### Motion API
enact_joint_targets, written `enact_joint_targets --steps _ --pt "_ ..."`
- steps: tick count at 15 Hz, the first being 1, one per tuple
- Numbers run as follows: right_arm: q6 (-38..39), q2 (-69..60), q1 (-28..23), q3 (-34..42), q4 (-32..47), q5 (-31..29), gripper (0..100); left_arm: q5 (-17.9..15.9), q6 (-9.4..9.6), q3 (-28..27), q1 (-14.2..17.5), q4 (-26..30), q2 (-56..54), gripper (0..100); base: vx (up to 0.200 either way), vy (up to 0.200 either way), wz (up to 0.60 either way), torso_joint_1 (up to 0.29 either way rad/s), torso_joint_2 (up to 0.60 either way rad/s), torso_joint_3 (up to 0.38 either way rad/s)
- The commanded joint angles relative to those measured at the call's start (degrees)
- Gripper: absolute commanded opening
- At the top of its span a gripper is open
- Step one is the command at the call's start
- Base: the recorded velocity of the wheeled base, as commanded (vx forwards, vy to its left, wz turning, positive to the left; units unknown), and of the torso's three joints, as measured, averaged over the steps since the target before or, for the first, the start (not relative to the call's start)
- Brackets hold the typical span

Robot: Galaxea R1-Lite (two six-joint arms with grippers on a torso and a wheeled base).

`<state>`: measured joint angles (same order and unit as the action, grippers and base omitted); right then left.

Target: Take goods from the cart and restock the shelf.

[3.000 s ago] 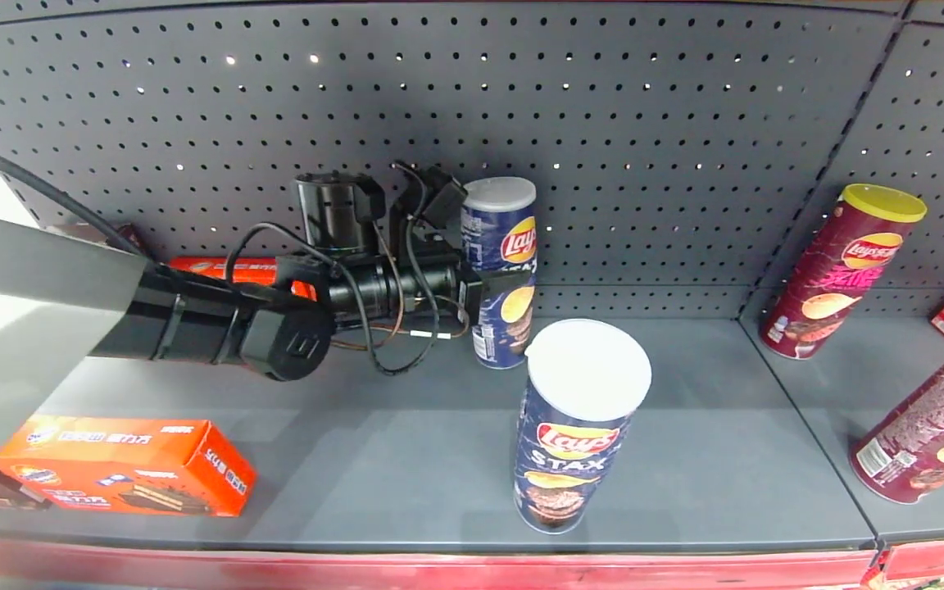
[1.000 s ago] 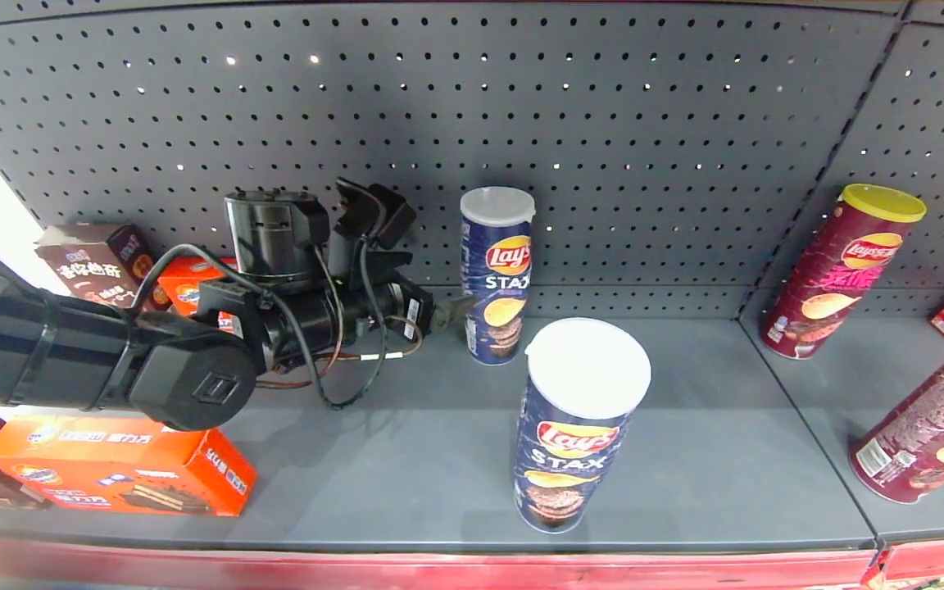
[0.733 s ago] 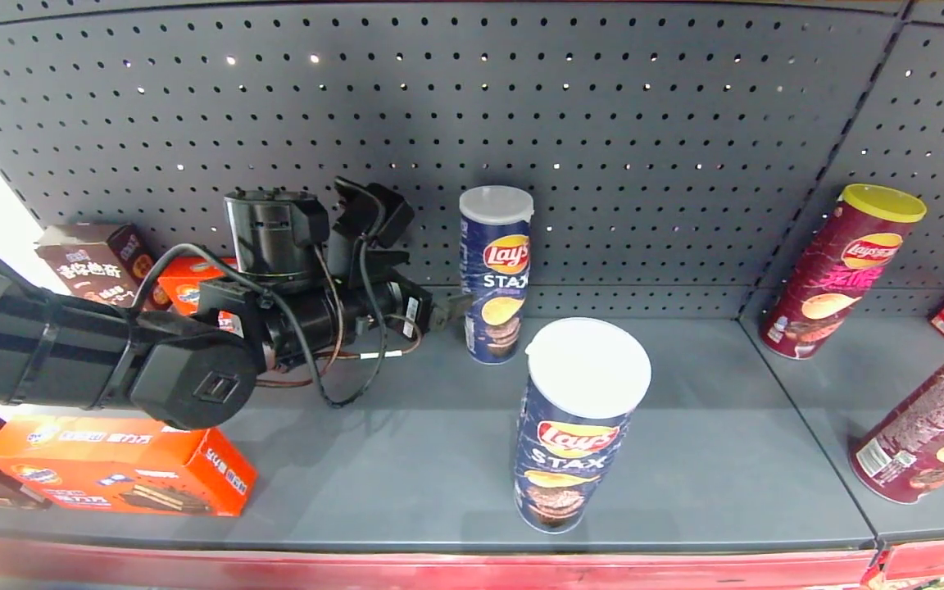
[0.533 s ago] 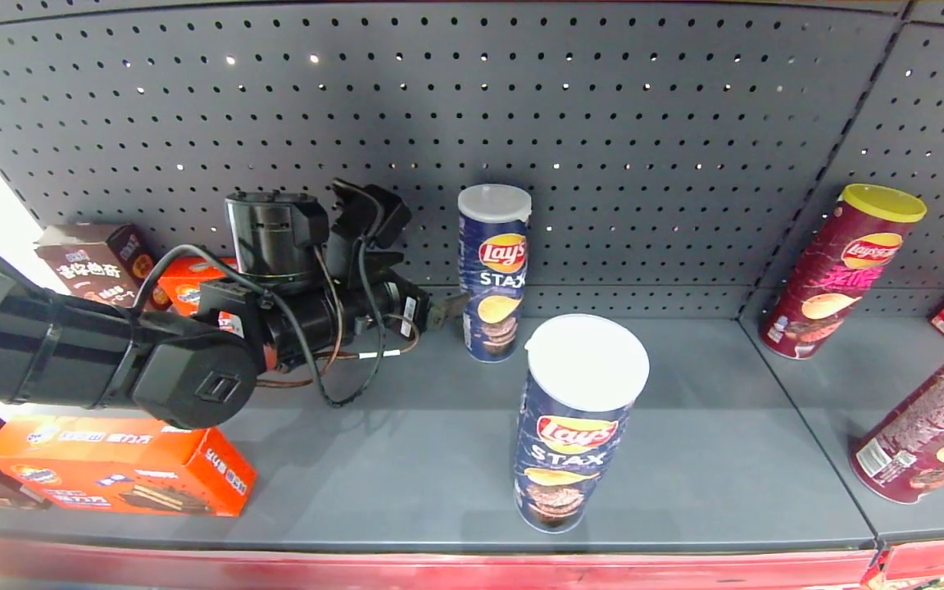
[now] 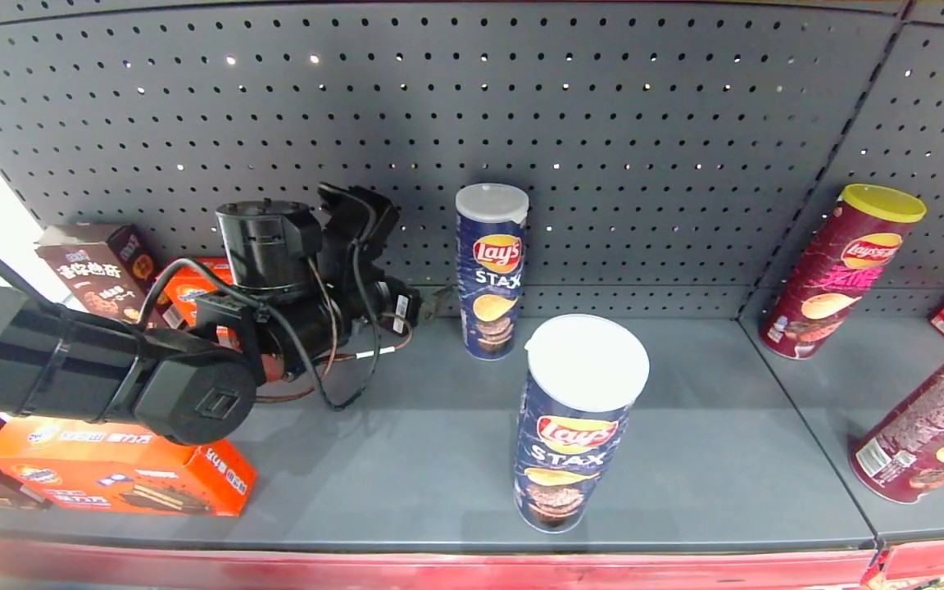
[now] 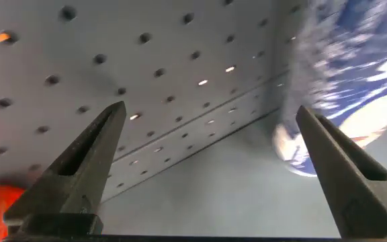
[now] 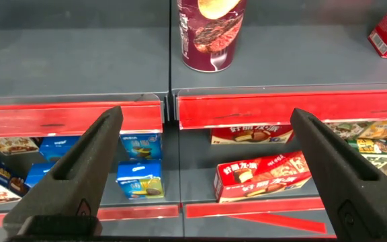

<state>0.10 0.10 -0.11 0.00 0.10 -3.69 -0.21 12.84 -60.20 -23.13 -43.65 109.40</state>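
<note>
Blue back can (image 5: 488, 270): upright on shelf (image 5: 406, 442), long axis vertical, close to pegboard (image 5: 603, 123); looks restocked.
Left pincer (image 5: 429, 299): just left of back can, level with its lower half, tips aimed at it; contact can't be told.
Left pincer state: fingers wide apart, nothing between them.
Key relation: back can lies just ahead of the tips, toward robot's right; left arm far nearer than right.
Right pincer (image 7: 207, 113): fingers apart, empty, facing lower shelf tiers, well away from back can.
Front can (image 5: 578, 426): upright, right of back can and nearer shelf edge, apart from it.
Next move (judgement): draw left arm back leftward from back can without brushing it, then fetch next item.
</note>
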Motion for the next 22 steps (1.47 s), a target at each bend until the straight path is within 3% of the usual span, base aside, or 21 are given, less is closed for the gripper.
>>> enact_joint_targets --steps 1,4,9,14,22 --pt "0.0 0.1 0.1 0.0 0.0 0.0 100 2.5 1.40 0.6 -0.1 -0.8 0.3 100 0.000 0.000 0.00 0.000 0.00 0.000" --pt "0.0 0.1 0.1 0.0 0.0 0.0 100 2.7 2.63 0.9 -0.1 -0.8 1.2 100 0.000 0.000 0.00 0.000 0.00 0.000" --pt "0.0 0.1 0.0 0.0 0.0 -0.1 100 2.4 2.19 -0.4 -0.9 -0.8 3.6 100 0.000 0.000 0.00 0.000 0.00 0.000" --pt "0.0 0.1 0.0 0.0 0.0 0.0 100 2.8 1.75 -2.9 -3.8 -0.6 5.2 100 0.000 0.000 0.00 0.000 0.00 0.000" --pt "0.0 0.1 0.0 0.0 0.0 0.0 100 2.8 1.75 -3.6 -4.9 -0.4 6.1 100 0.000 0.000 0.00 0.000 0.00 0.000"
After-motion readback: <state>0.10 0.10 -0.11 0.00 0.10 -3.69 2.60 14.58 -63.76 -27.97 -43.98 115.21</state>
